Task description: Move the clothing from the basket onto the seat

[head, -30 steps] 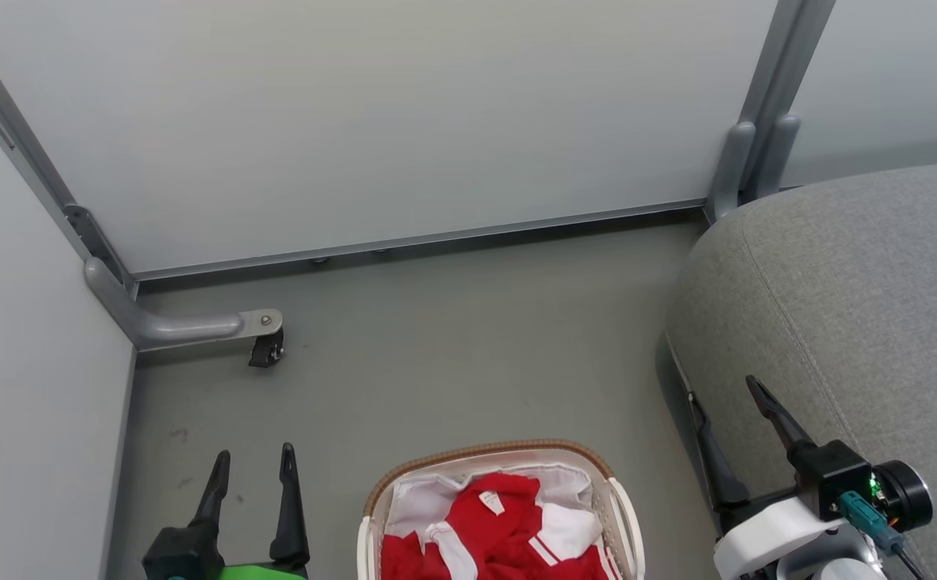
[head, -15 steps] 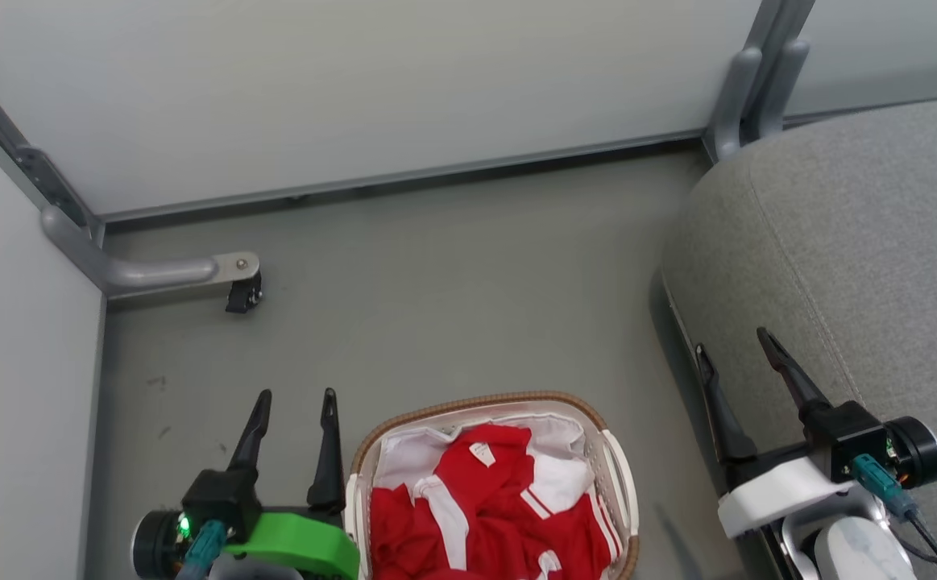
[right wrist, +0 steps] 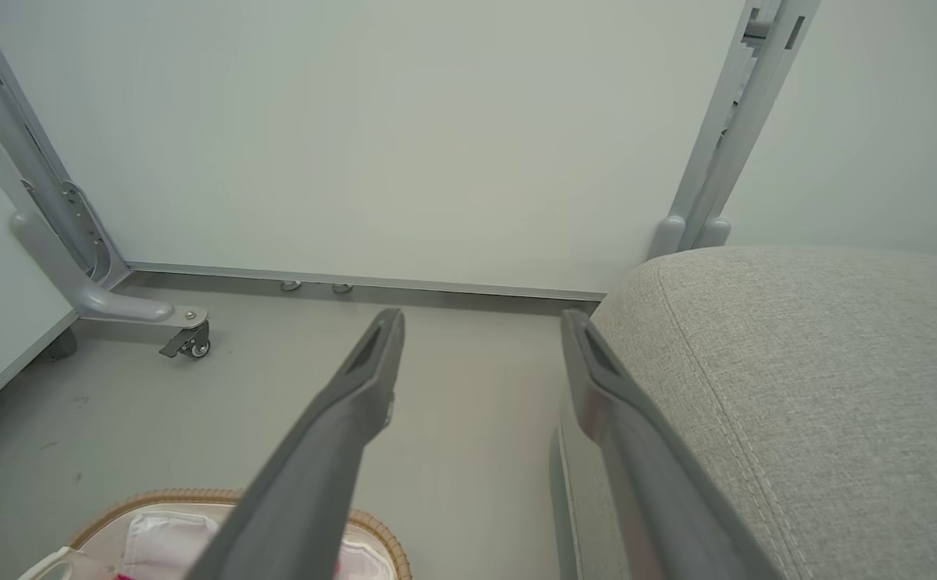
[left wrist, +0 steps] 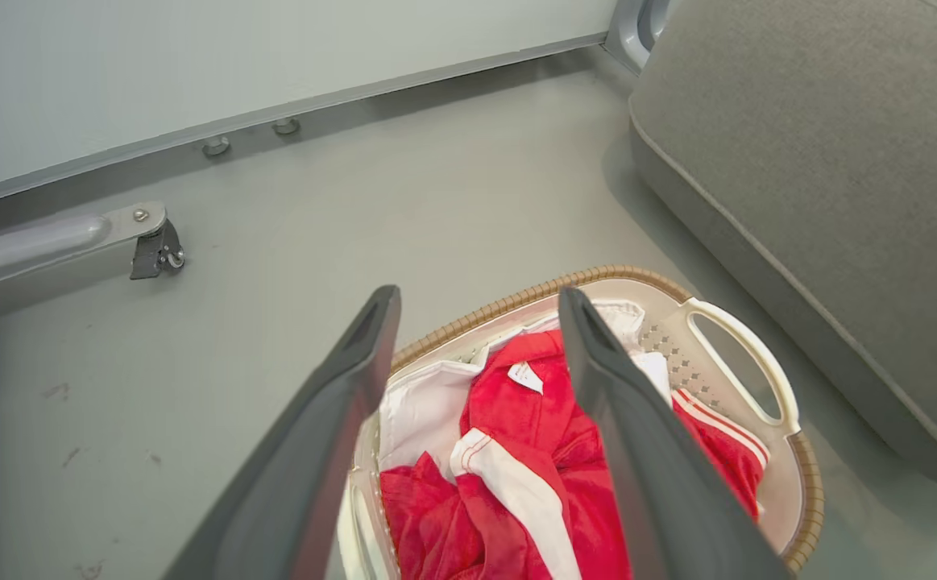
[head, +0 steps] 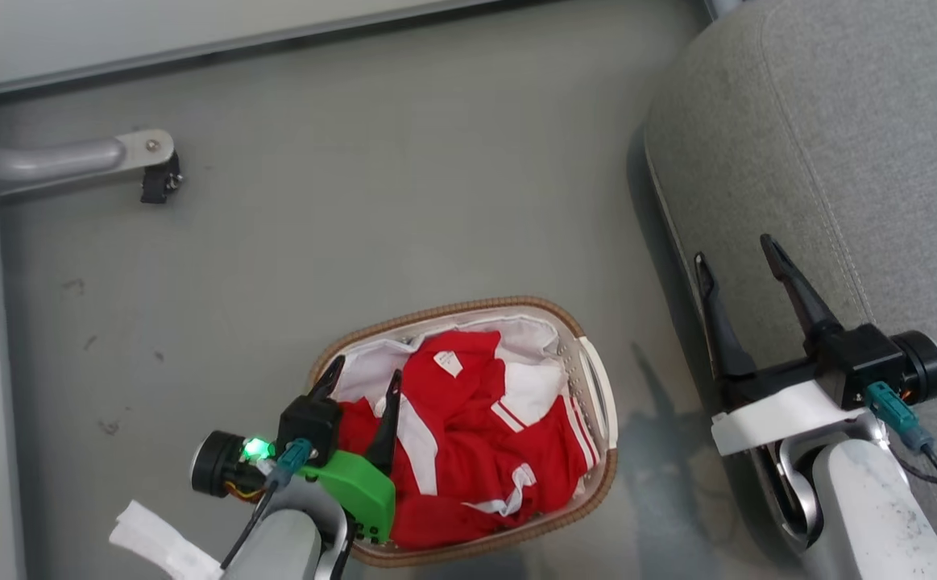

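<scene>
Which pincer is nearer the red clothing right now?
Left. The left pincer hangs open above the clothing in the basket; the right pincer is open off to the side, over the seat edge.

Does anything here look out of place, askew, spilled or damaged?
Nothing spilled or damaged. The clothing lies crumpled inside the basket, which stands upright on the floor beside the seat. One oddity: a crumpled white strip beside the left forearm; whether it lies on the floor or hangs from the arm is unclear.
</scene>
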You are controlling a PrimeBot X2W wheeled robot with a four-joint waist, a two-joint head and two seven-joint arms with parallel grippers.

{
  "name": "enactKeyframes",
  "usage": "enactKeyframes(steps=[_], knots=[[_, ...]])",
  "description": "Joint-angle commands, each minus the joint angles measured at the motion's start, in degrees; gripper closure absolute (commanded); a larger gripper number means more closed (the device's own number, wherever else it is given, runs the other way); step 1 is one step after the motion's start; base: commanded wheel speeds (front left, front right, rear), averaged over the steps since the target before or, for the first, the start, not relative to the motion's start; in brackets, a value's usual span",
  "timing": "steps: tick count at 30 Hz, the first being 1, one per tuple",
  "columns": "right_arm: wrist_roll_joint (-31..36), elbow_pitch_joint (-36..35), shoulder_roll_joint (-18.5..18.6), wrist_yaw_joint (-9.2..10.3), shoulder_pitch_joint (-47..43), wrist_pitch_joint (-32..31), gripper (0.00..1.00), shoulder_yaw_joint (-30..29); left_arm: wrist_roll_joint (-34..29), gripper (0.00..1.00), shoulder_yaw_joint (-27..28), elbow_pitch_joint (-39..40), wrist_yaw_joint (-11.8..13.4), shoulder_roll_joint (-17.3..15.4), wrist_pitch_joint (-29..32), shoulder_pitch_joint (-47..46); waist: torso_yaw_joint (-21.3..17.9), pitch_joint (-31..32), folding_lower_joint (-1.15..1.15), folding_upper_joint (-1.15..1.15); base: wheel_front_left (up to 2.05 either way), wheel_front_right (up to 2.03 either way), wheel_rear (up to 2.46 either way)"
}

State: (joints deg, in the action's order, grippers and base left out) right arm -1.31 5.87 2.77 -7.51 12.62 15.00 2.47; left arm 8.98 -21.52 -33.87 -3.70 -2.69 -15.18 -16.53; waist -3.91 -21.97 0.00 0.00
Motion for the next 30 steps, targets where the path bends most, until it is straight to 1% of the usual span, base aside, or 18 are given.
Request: enactKeyframes(steps=[1, 7, 10, 16, 23, 30], knots=[[-0.5, -0.4, 0.2, 0.04, 1.5, 0.3, 0.0, 0.0, -0.7, 0.0, -0.7, -1.7, -0.5, -0.4, 0.0, -2.7, -3.7, -7.3, 0.0, 0.0, 0.0, 0.0, 0.0], [-1.7, -1.1, 0.2, 0.04, 4.7, 0.3, 0.0, 0.8, -2.3, 0.0, -6.6, -9.8, -1.9, -0.4, 0.0, -10.3, -5.5, -13.3, 0.0, 0.0, 0.0, 0.0, 0.0], [-2.4, -1.4, 0.2, 0.04, 6.1, 0.3, 0.0, 1.4, -3.3, 0.0, -11.0, -13.0, -2.5, -0.4, 0.0, -13.5, -6.4, -16.0, 0.0, 0.0, 0.0, 0.0, 0.0], [-4.0, -1.8, 0.2, 0.04, 9.2, 0.3, 0.0, 2.5, -2.5, 0.0, -17.0, -17.6, -3.2, -0.4, 0.0, -19.1, -8.2, -20.8, 0.0, 0.0, 0.0, 0.0, 0.0], [-5.7, -2.3, 0.2, 0.04, 11.8, 0.3, 0.0, 3.5, -0.9, 0.0, -22.3, -22.7, -3.4, -0.4, 0.1, -23.7, -10.0, -24.7, 0.0, 0.0, 0.0, 0.0, 0.0], [-7.2, -2.9, 0.2, 0.04, 13.3, 0.3, 0.0, 4.4, 0.4, 0.0, -25.7, -26.4, -3.5, -0.4, 0.2, -27.4, -11.6, -27.6, 0.0, 0.0, 0.0, 0.0, 0.0]])
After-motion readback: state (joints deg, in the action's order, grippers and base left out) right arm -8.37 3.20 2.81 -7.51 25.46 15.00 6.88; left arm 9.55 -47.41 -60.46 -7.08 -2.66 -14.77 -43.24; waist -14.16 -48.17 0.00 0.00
